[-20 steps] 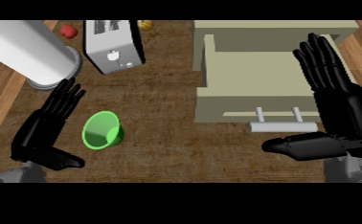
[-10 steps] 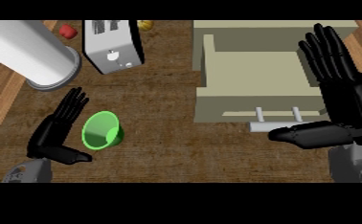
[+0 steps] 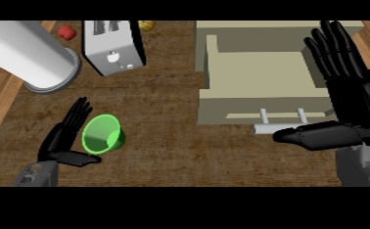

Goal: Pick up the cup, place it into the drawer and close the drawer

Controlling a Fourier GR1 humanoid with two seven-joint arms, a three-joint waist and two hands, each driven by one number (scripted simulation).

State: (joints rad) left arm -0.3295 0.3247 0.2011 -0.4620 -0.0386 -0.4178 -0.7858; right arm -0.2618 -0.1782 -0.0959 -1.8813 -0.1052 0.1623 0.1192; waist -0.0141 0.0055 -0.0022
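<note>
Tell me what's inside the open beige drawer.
Only the beige drawer's bare floor shows; the green cup sits outside on the wooden counter. The black right hand covers its right side, hiding that strip.

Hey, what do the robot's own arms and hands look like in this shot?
Both hands are glossy black, with long slender fingers and a thicker thumb: the left hand shows at the lower left, the right hand at the right. Each joins a grey forearm, the left forearm and the right forearm. No cables or sleeves show.
</note>
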